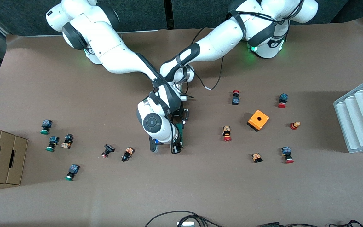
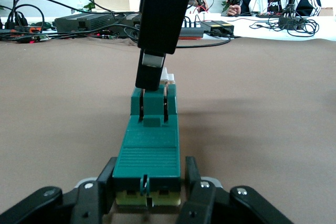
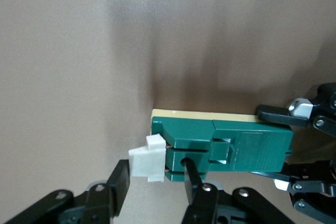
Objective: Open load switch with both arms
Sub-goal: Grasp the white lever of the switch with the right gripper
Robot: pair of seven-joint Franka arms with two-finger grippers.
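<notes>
We see the narrow dark-green plastic load switch (image 2: 152, 148) with its white end piece (image 3: 147, 162) mid-table, long axis toward the front camera, white end nearer. The left gripper (image 2: 149, 192) clamps its farther end; the right gripper (image 3: 155, 190) straddles the white end, part-open.

No text, label, brand, number or sign can be read on anything in view.
</notes>
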